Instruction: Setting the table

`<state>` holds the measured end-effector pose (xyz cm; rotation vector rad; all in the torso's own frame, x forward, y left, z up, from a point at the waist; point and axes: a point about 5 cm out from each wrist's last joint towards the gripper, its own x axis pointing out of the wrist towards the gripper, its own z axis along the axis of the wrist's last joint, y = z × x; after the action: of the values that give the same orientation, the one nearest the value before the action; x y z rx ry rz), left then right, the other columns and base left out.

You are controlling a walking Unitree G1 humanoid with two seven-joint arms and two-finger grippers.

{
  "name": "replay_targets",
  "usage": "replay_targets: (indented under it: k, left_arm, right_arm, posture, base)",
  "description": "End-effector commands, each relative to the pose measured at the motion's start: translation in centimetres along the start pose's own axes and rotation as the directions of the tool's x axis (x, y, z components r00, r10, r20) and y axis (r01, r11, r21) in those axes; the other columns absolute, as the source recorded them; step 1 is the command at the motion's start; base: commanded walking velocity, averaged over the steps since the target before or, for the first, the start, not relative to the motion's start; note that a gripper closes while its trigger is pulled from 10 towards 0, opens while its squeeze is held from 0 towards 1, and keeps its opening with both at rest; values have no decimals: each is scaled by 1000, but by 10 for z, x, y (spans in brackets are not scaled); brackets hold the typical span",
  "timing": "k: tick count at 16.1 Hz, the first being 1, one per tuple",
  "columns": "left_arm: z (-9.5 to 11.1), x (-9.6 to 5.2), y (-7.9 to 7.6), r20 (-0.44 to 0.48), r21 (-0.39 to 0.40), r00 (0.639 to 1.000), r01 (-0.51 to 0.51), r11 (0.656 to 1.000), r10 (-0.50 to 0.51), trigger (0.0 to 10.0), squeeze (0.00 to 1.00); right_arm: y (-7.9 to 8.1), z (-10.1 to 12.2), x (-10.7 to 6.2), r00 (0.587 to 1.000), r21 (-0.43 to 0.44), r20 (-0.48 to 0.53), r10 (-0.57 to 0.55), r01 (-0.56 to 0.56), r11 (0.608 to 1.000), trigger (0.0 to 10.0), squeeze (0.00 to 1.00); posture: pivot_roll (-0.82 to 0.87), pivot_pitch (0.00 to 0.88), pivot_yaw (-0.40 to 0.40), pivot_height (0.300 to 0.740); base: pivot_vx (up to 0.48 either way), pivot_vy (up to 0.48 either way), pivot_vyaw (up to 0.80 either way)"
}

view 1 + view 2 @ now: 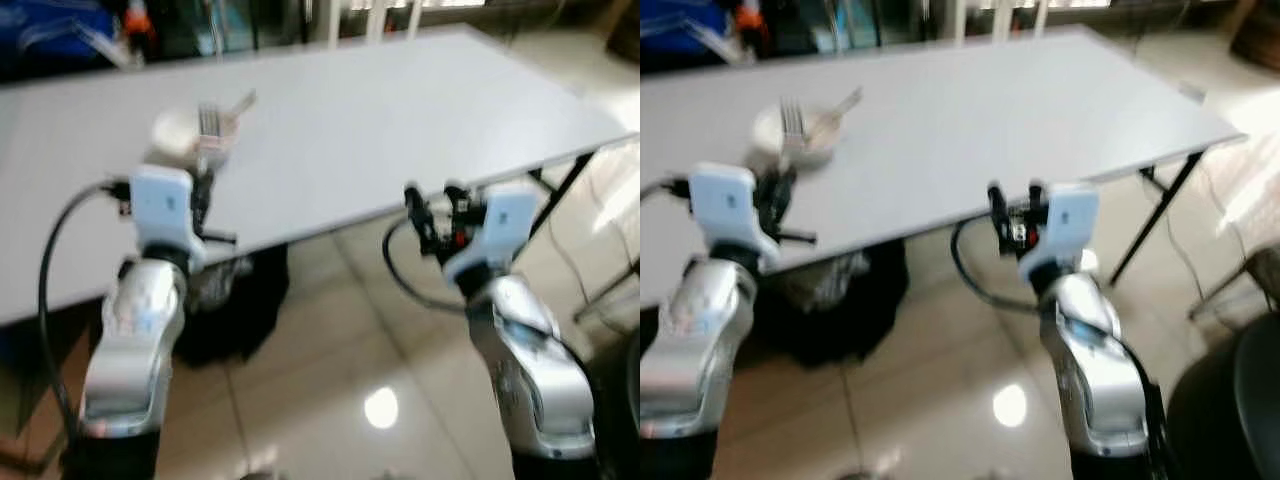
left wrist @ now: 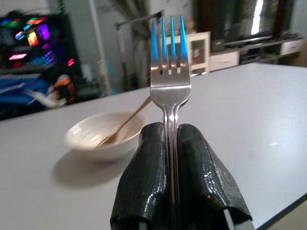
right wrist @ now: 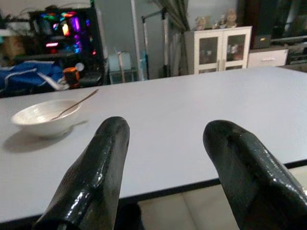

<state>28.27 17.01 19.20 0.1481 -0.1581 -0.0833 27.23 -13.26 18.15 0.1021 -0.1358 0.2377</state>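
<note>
Steel fork (image 2: pixel 170 72) clamped upright in left gripper (image 2: pixel 171 143), bowl (image 2: pixel 103 135) with spoon (image 2: pixel 125 122) just beyond; right gripper (image 3: pixel 165 139) spread, empty, at table (image 3: pixel 192 115) edge.

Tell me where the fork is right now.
The fork is clamped upright in the left end effector, tines up, at the table's near edge on the robot's left, just short of the bowl holding a spoon.
</note>
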Motion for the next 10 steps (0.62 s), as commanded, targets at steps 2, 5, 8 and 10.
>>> replay_targets:
  k: [2,5,8,10]
  left_arm:
    - [-3,-2,-9,-17,8,999,34,999,-34,10000,0]
    - [-1,1,-10,-20,16,999,44,999,-43,10000,0]
    - [-1,1,-11,-27,23,999,44,999,-43,10000,0]
    - [-3,4,-12,-43,36,998,42,998,-41,10000,0]
  right_arm:
    - [-5,-1,-3,1000,-13,-5,-2,1,1000,10000,0]
    - [-8,-1,-4,1000,-13,-5,-7,7,1000,10000,0]
    - [-10,0,-3,1000,-19,-5,-6,6,1000,10000,0]
    - [-8,0,-3,1000,-16,-4,15,-15,1000,10000,0]
  posture:
    - [62,47,-9,740]
    - [65,56,-7,740]
    - [66,57,-11,740]
    - [72,58,-16,740]
  base:
    - [469,0,0]
    - [465,0,0]
    - [465,0,0]
    - [465,0,0]
